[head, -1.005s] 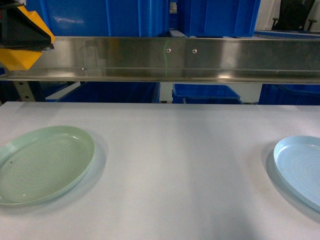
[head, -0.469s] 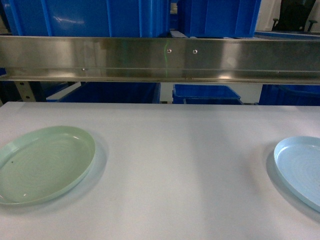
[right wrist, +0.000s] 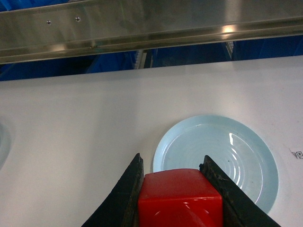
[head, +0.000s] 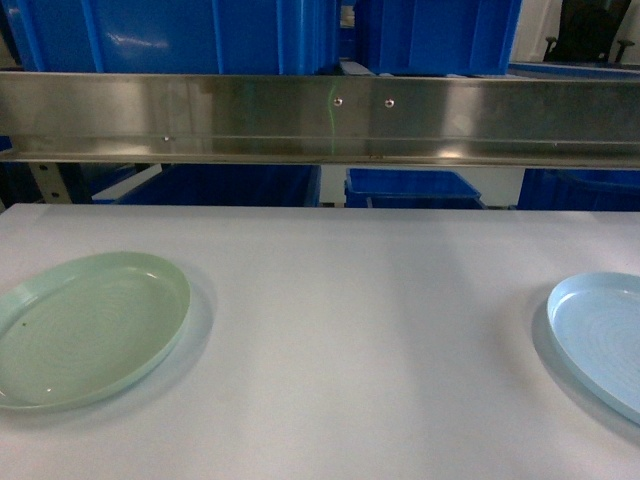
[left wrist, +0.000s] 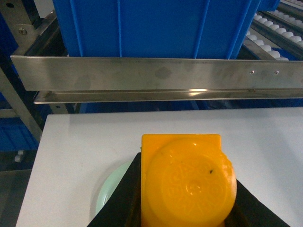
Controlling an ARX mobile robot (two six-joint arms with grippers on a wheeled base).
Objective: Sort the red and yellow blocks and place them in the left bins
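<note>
Between black fingers (left wrist: pixel 120 198), glossy studded yellow block (left wrist: pixel 187 182)

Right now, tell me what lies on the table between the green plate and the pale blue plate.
Nothing: in the head view the white table is bare between the green plate and the pale blue plate.

A table (head: pixel 360 330) stood in front of a metal rail (head: pixel 320 115) that ran across its far edge. One plate (head: pixel 85 325) lay on the table at the left, another plate (head: pixel 605 335) at the right, well apart. Behind and above the rail sat the bins (head: pixel 180 35), with more crates (head: pixel 410 187) below it. The left gripper (left wrist: pixel 184 198) held a block (left wrist: pixel 187 182) above the left plate; the right gripper (right wrist: pixel 173 189) held another block (right wrist: pixel 180 198) over the near rim of the right plate.
</note>
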